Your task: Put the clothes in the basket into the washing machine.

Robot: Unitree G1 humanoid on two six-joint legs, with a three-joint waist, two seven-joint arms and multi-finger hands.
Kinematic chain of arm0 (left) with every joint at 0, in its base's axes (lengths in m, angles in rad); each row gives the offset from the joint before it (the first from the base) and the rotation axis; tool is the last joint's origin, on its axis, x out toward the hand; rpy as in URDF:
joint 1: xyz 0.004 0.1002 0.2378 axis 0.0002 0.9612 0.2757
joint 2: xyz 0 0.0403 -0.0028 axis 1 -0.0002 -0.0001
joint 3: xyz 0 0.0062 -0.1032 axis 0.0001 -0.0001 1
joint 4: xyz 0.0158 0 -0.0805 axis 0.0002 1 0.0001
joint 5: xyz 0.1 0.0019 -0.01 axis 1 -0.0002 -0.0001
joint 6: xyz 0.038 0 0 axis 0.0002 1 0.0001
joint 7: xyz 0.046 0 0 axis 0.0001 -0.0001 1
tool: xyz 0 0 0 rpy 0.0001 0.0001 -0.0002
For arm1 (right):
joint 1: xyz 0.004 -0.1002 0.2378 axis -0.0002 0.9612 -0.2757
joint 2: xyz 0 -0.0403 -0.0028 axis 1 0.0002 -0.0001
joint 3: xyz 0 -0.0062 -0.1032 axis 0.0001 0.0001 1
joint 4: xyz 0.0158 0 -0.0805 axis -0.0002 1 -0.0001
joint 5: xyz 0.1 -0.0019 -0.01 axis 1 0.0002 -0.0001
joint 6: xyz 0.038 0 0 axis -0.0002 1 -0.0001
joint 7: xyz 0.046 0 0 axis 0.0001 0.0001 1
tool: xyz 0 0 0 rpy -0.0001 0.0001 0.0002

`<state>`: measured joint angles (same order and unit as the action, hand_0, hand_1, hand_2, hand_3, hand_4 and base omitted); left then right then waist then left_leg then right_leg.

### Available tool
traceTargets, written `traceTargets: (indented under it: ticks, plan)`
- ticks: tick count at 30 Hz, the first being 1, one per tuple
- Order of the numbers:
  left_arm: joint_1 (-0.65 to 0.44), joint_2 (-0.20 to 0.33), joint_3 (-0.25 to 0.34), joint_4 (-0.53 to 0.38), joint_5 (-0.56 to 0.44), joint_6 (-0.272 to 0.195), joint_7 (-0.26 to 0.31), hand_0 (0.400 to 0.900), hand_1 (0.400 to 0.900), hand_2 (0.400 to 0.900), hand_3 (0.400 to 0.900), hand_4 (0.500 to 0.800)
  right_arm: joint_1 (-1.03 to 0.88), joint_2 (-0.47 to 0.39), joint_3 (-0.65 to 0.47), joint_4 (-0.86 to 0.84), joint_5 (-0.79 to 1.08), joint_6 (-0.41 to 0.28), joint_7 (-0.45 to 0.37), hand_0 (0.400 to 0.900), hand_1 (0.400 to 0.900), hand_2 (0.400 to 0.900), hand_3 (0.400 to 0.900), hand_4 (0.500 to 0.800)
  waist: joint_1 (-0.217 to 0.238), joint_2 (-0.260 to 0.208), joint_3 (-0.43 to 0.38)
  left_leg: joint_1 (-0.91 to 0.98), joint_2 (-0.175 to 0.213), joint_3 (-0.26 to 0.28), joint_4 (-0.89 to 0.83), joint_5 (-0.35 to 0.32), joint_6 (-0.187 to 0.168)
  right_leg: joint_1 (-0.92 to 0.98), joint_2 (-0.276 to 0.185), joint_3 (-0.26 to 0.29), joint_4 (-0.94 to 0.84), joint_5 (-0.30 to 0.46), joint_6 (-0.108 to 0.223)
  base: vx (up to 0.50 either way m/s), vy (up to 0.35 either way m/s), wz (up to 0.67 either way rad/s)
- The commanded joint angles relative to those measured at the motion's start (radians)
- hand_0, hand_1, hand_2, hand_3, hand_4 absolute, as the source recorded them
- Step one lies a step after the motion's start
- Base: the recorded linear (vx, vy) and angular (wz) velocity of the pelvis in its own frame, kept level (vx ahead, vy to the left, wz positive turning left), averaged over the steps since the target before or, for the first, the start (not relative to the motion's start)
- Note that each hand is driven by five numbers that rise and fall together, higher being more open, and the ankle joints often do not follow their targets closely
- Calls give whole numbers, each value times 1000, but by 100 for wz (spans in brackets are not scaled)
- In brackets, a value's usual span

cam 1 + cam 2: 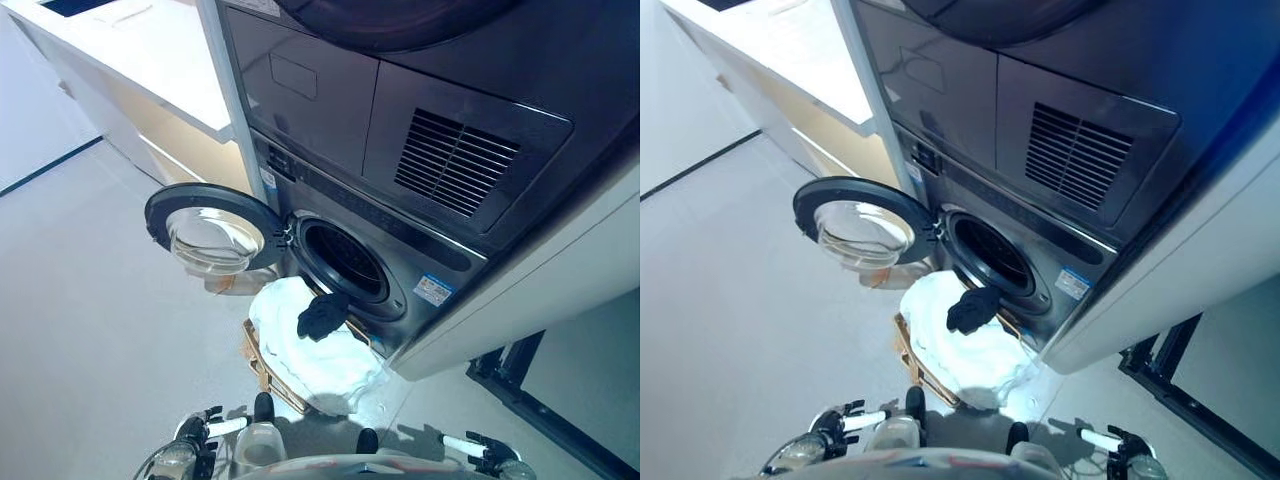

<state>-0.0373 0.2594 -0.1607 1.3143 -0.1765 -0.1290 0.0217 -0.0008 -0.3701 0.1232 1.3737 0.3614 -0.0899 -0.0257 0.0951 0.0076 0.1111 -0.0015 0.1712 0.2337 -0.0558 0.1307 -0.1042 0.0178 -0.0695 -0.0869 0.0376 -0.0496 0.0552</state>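
On the grey floor the basket (262,362) sits before the open washing machine (345,262), white clothes (310,345) and a dark garment (322,315) unloaded, while both hands, left hand (205,428) and right hand (478,447), hang low with fingers relaxed, holding nothing.

Bright even light, glossy reflections

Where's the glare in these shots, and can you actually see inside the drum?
In the left eye view, light reflects off the glass of the open door and streaks across the washing machine panels. In the right eye view, the drum opening stays dark, its inside unreadable, and the white clothes look brightly lit.
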Motion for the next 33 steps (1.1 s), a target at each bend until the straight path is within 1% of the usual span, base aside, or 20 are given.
traceTargets:
  ticks: [1, 4, 8, 10, 13, 14, 15, 16, 17, 18, 19, 21, 22, 23, 26, 28, 29, 30, 31, 33]
  plan:
    - [-41, 74, 19, 0, -9, -33, 23, 900, 900, 900, 900, 800, 9, -16, -12, 6, 3, -17, -9, 900, 900, 900, 900, 800, 4, -64, -34, -38, -49, 9, 39, -68, 5, 41, -63, 35, 75, -34, 92, 91, 188, -22]
    - [-53, 82, 16, -10, -14, -33, 23, 900, 900, 900, 900, 800, -1, -9, -4, 5, -4, -13, -5, 900, 900, 900, 900, 800, 12, -75, -31, -30, -75, 11, 57, -98, 29, 32, -92, 62, 94, -19, 113, 55, 166, -18]
    - [-61, 101, 23, -13, -10, -34, 24, 900, 900, 900, 900, 800, -14, -2, -6, 4, -6, -9, 0, 900, 900, 900, 900, 800, 22, -83, -32, -17, -104, 16, 58, -128, 53, 1, -116, 94, 120, 8, 145, 23, 161, -14]
    - [-66, 114, 23, -16, -6, -33, 24, 900, 900, 900, 900, 800, -19, -3, -7, 1, -2, -8, 1, 900, 900, 900, 900, 800, 23, -84, -30, -13, -115, 15, 63, -143, 64, -18, -126, 113, 154, 19, 153, 18, 172, -4]
    - [-89, 136, 16, -35, 0, -32, 24, 900, 900, 900, 900, 800, -29, -10, -8, -5, 1, -8, 4, 900, 900, 900, 900, 800, 20, -69, -10, -8, -123, 8, 78, -161, 85, -93, -114, 144, 317, 46, 154, -30, 178, -2]
    - [-99, 142, 13, -47, -6, -33, 28, 900, 900, 900, 900, 800, -40, -15, -3, -9, 1, -7, 2, 900, 900, 900, 900, 800, 13, -59, 11, -1, -124, 5, 82, -166, 94, -130, -110, 148, 385, 79, 157, -78, 171, 0]
    - [-111, 148, 7, -52, -6, -32, 30, 900, 900, 900, 900, 800, -46, -19, 3, -13, -2, -9, 1, 900, 900, 900, 900, 800, 8, -50, 24, 4, -124, 2, 83, -169, 99, -146, -103, 144, 424, 84, 157, -58, 179, 7]
    - [-118, 150, 6, -56, -8, -33, 33, 900, 900, 900, 900, 800, -49, -20, 4, -22, -4, -10, -3, 900, 900, 900, 900, 800, 0, -39, 34, 18, -130, -4, 78, -173, 102, -174, -98, 144, 446, 82, 152, 30, 129, 14]
    - [-125, 155, 5, -59, -10, -33, 34, 900, 900, 900, 900, 800, -50, -23, 5, -23, -3, -9, -3, 900, 900, 900, 900, 800, -7, -37, 36, 35, -141, -6, 68, -178, 100, -194, -99, 141, 417, 76, 147, 113, 73, 18]
    - [-133, 158, 1, -59, -12, -35, 35, 900, 900, 900, 900, 800, -48, -27, 5, -24, -2, -9, -3, 900, 900, 900, 900, 800, -16, -38, 37, 55, -155, -11, 56, -183, 96, -189, -110, 132, 355, 73, 144, 180, -6, 16]
    - [-141, 159, 0, -57, -16, -39, 38, 900, 900, 900, 900, 800, -50, -32, 5, -26, -7, -8, -5, 900, 900, 900, 900, 800, -22, -38, 41, 72, -164, -16, 47, -192, 86, -197, -140, 130, 267, 93, 150, 200, -66, 20]
    - [-163, 157, -9, -60, -27, -44, 46, 900, 900, 900, 900, 800, -57, -39, -1, -29, -7, -9, -11, 900, 900, 900, 900, 800, -43, -34, 58, 97, -159, -29, 53, -213, 58, -242, -209, 128, 130, 151, 166, 242, -142, 30]
    - [-177, 157, -11, -61, -36, -48, 53, 900, 900, 900, 900, 800, -57, -42, -3, -36, -12, -6, -13, 900, 900, 900, 900, 800, -56, -37, 68, 116, -155, -37, 68, -232, 40, -264, -250, 109, 60, 191, 177, 258, -163, 35]
    - [-180, 156, -10, -61, -38, -48, 53, 900, 900, 900, 900, 800, -53, -46, -6, -38, -16, -5, -14, 900, 900, 900, 900, 800, -66, -40, 69, 129, -155, -42, 74, -244, 34, -269, -267, 104, 39, 210, 186, 226, -142, 34]
    - [-188, 157, -7, -60, -42, -52, 57, 900, 900, 900, 900, 800, -27, -46, -12, -44, -19, -2, -12, 900, 900, 900, 900, 800, -86, -60, 48, 155, -174, -49, 70, -268, 22, -236, -257, 139, 30, 237, 198, 205, -126, 21]
    - [-184, 140, -4, -63, -46, -53, 60, 900, 900, 900, 900, 800, -17, -52, -21, -33, -24, -2, -9, 900, 900, 900, 900, 800, -88, -48, 21, 184, -153, -48, 38, -260, 0, -224, -239, 126, 28, 234, 195, 206, -109, 3]
    - [-183, 139, -4, -63, -46, -53, 60, 900, 900, 900, 900, 800, -16, -53, -21, -33, -24, -2, -9, 900, 900, 900, 900, 800, -88, -45, 20, 186, -151, -49, 35, -259, -1, -222, -237, 124, 28, 233, 194, 141, -86, 14]
    - [-182, 131, -6, -65, -49, -54, 61, 900, 900, 900, 900, 800, -12, -56, -23, -35, -25, -4, -11, 900, 900, 900, 900, 800, -91, -36, 14, 190, -134, -50, 20, -246, -11, -218, -224, 114, 36, 224, 188, 124, -160, 28]
    - [-189, 125, -19, -71, -51, -56, 64, 900, 900, 900, 900, 800, -8, -67, -25, -35, -21, -8, -14, 900, 900, 900, 900, 800, -103, -20, 11, 187, -99, -48, 2, -217, -29, -216, -194, 96, 53, 198, 175, 123, -215, 37]
    - [-215, 125, -36, -78, -61, -57, 68, 900, 900, 900, 900, 800, -11, -77, -23, -40, -7, -17, -20, 900, 900, 900, 900, 800, -121, -4, 13, 177, -62, -51, -20, -185, -49, -227, -160, 83, 73, 163, 157, 56, -160, 29]
